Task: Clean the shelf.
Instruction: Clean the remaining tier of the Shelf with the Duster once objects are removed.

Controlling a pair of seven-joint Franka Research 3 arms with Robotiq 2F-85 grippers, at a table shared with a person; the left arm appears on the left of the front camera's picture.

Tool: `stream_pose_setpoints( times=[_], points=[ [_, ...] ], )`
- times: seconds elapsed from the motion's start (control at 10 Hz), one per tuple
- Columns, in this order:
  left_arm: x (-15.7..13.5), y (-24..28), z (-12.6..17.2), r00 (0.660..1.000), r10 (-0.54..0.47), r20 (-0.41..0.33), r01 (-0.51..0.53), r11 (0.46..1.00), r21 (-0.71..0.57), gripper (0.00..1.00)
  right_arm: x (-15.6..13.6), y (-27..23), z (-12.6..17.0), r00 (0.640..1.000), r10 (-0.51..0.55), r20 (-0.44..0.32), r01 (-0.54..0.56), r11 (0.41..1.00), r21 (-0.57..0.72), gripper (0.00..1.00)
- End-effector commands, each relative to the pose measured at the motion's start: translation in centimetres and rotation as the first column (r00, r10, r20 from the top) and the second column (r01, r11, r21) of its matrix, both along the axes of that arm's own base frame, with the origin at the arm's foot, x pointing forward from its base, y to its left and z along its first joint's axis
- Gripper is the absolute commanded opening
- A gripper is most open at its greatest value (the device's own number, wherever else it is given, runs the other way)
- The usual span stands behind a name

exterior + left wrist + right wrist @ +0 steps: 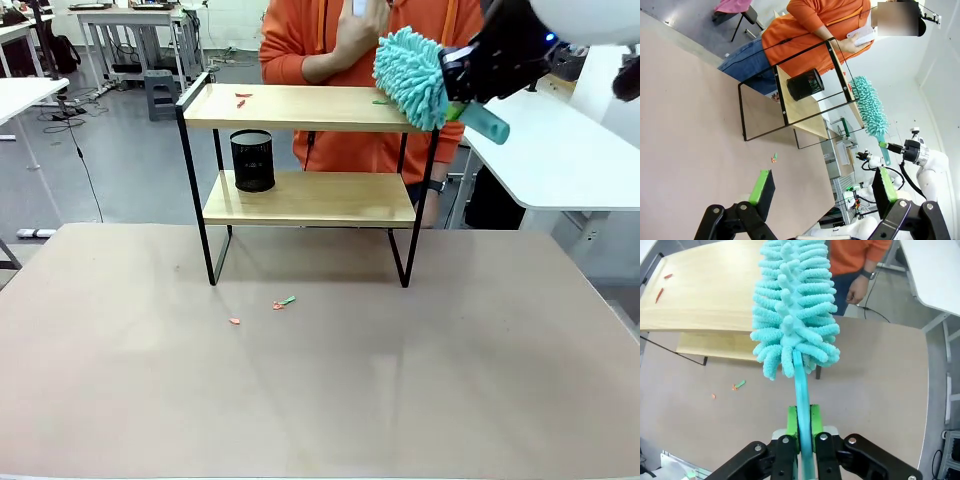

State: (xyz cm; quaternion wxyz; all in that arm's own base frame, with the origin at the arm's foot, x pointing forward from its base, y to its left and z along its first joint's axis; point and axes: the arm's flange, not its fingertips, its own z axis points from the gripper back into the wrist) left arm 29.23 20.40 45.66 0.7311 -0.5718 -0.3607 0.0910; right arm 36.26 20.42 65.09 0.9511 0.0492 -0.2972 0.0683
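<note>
Right wrist view: we are clamping our right end effector [801, 421] on the teal duster [792, 305] by its handle.
Just beyond it, under the soft head, the shelf [710, 300] is looking light, stiff and tippable to us, best gripped by its black frame. Our left end effector [823, 186] is hanging apart. We are seeing a mesh cup [252, 160] on the lower board, contents unclear.

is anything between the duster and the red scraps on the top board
Yes, a small green scrap. The duster, shut in the right gripper, is at the top board's right end; apart from that green bit beside it, bare wood runs to the red scraps. The cup stands on the lower board.
</note>
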Motion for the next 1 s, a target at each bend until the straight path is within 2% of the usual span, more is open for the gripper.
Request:
stream_pose_setpoints(
  times=[0.0, 0.1, 0.2, 0.5, 0.9],
  points=[
    [0.0, -0.2, 0.2, 1.000, 0.002, 0.027, -0.002, 1.000, -0.002, 1.00, 0.3, 2.1, 0.0, 1.000, -0.005, -0.031, 0.005, 1.000, -0.002, 0.12],
    [0.0, -0.2, 0.2, 1.000, 0.002, 0.027, -0.002, 1.000, -0.002, 1.00, 0.4, 3.3, -0.3, 0.999, 0.035, -0.033, -0.035, 0.999, 0.004, 0.12],
    [0.0, -0.2, 0.2, 1.000, 0.002, 0.027, -0.002, 1.000, -0.002, 1.00, 0.4, 4.7, -0.4, 0.993, 0.103, -0.065, -0.102, 0.994, 0.027, 0.12],
    [0.0, -0.2, 0.2, 1.000, 0.002, 0.027, -0.002, 1.000, -0.002, 1.00, 1.4, 8.8, -0.3, 0.972, 0.212, -0.104, -0.210, 0.977, 0.032, 0.12],
    [0.0, -0.2, 0.2, 1.000, 0.002, 0.027, -0.002, 1.000, -0.002, 1.00, 4.0, 14.5, 0.3, 0.952, 0.273, -0.137, -0.273, 0.962, 0.017, 0.12]
  ],
)
